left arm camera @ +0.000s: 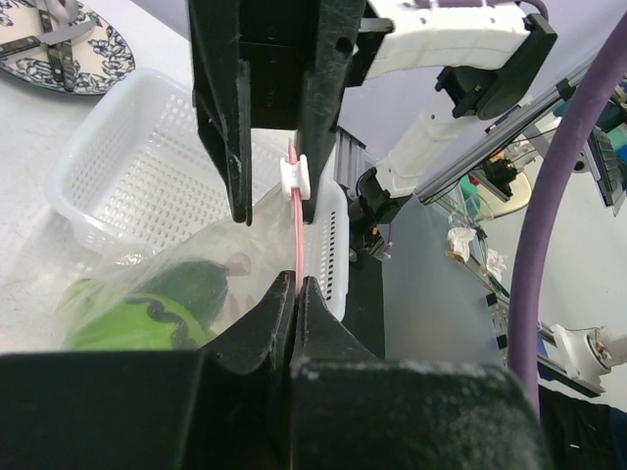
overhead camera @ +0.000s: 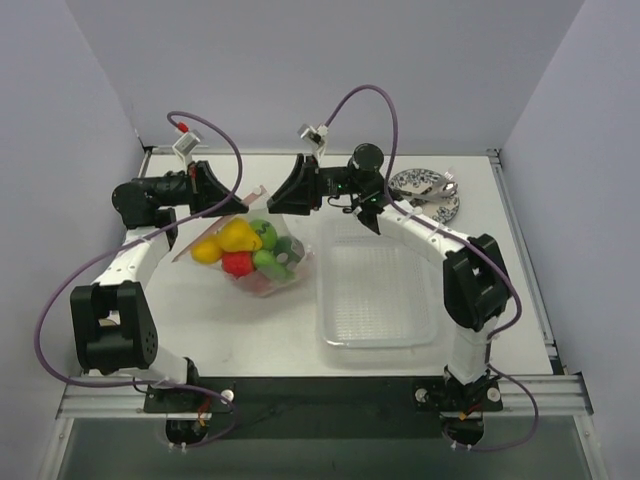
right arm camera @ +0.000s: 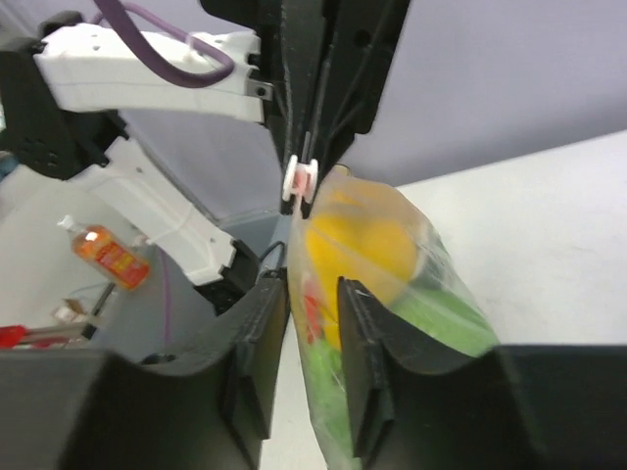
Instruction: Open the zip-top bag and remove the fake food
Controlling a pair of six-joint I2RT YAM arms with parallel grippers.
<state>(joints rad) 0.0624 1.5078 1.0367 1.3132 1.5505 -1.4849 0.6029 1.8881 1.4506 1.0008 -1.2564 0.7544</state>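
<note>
While the zip-top bag (overhead camera: 285,272) is held up:
left gripper (left arm camera: 294,294): clamped on the pink zip strip (left arm camera: 297,230)
right gripper (right arm camera: 313,294): narrowly parted, set astride the bag's edge
fake food (overhead camera: 240,240): enclosed in the bag

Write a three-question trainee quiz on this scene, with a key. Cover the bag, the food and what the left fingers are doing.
1. Which holds cutlery: the tray or the plate?
2. True or false: the food lies inside the bag.
3. The left fingers pinch: A the plate, B the zip strip, C the tray.

Key: 1 the plate; 2 true; 3 B.
</note>
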